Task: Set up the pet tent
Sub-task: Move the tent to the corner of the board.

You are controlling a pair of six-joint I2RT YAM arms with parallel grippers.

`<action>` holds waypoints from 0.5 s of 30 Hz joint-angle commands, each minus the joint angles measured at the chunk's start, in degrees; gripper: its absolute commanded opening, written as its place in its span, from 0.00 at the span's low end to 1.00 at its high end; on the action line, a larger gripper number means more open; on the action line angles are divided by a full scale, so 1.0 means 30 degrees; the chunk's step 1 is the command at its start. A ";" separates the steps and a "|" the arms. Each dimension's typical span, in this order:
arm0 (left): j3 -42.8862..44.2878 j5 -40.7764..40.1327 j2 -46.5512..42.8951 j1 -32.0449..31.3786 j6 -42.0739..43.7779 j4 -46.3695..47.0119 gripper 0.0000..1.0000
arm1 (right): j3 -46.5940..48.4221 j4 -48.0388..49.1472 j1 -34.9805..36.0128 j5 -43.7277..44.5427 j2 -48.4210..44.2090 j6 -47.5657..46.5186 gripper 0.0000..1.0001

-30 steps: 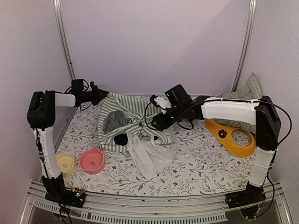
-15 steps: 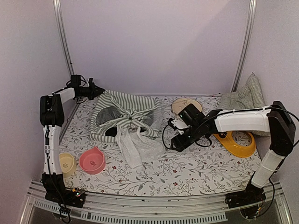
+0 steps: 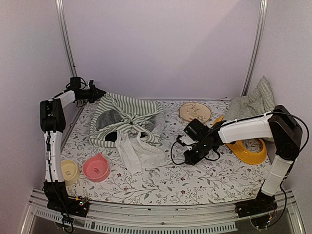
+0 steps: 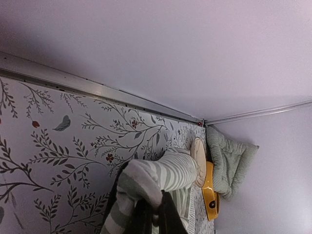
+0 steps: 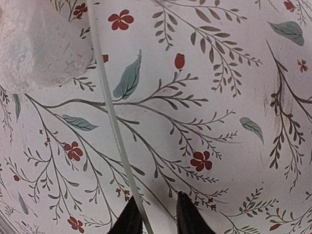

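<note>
Now tent [image 3: 127, 119] sits dragged further back-left, left end effector [image 3: 100, 91] clamped on corner; right end effector [image 3: 187, 158], jaws parted, drops over pole [image 5: 109, 112] on counter [image 3: 204, 180]; tent still slumped.

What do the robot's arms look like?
The left arm and right arm are made of smooth white tubes joined by chunky black elbows and shoulders. Thin black cables loop around the wrists. Each arm ends in a black gripper with two narrow dark fingers: the left gripper and the right gripper.
</note>
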 commanded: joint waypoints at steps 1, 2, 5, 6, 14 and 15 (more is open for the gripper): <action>-0.0199 0.0002 0.0011 -0.0150 0.0097 0.0942 0.00 | 0.0643 0.0341 0.0545 0.0184 0.0561 0.0104 0.07; -0.0535 -0.0066 -0.0147 -0.0224 -0.0002 0.1233 0.00 | 0.1057 0.0384 0.0637 0.0138 0.0667 0.0071 0.00; -0.1806 -0.0478 -0.0617 -0.0526 -0.0166 0.1947 0.00 | 0.2505 0.0662 0.0808 -0.0285 0.0880 -0.0012 0.00; -0.2238 -0.0569 -0.0801 -0.0622 -0.0317 0.2252 0.02 | 0.2801 0.0772 0.0849 -0.0448 0.0945 -0.0020 0.00; -0.3279 -0.1102 -0.1086 -0.1001 -0.0764 0.3514 0.18 | 0.5023 0.1561 0.0961 -0.1608 0.1817 -0.0206 0.00; -0.3246 -0.1171 -0.1079 -0.1007 -0.0736 0.3514 0.19 | 0.5082 0.1591 0.0945 -0.1664 0.1857 -0.0199 0.00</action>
